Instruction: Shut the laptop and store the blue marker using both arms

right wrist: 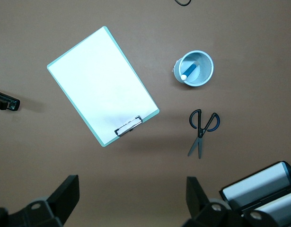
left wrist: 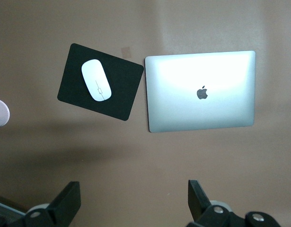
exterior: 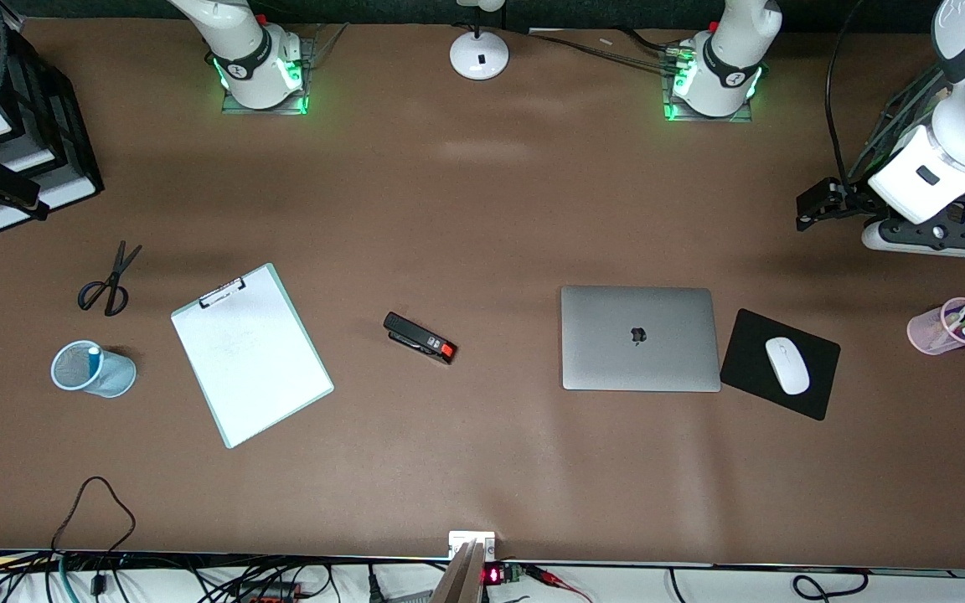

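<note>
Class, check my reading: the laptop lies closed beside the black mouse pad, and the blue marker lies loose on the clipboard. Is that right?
Not quite. The laptop is closed beside the mouse pad, but the blue marker is not on the clipboard. It stands in the light-blue mesh cup beside it, as the right wrist view shows.

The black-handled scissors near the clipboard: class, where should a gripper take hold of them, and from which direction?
Grip the black-handled scissors from straight above, across the pivot. They lie flat on the brown table, so no side approach would get under them, and the narrow pivot suits two fingers better than the wide handle loops. Both grippers are open, the right gripper likely better placed.
</note>
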### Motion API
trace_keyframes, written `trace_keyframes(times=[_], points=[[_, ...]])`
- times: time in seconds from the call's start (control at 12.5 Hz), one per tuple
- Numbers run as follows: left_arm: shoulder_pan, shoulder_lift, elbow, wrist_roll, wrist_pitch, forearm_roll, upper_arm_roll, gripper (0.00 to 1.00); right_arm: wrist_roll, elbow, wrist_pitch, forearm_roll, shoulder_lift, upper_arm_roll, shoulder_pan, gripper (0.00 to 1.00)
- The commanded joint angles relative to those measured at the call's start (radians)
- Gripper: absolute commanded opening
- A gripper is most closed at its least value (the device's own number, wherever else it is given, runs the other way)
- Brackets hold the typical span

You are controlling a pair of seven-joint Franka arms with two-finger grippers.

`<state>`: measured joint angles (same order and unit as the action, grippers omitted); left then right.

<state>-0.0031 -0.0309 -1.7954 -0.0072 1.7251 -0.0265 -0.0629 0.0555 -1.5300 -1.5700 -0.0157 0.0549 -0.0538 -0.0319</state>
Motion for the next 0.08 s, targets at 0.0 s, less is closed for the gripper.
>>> trace_keyframes(times=[0.0], points=[[0.011,0.011,0.027,0.023,-0.021,-0.006,-0.008,1.0,-0.008,-0.001,0.01,0.013,-0.017,0.008,-0.003,1.0]])
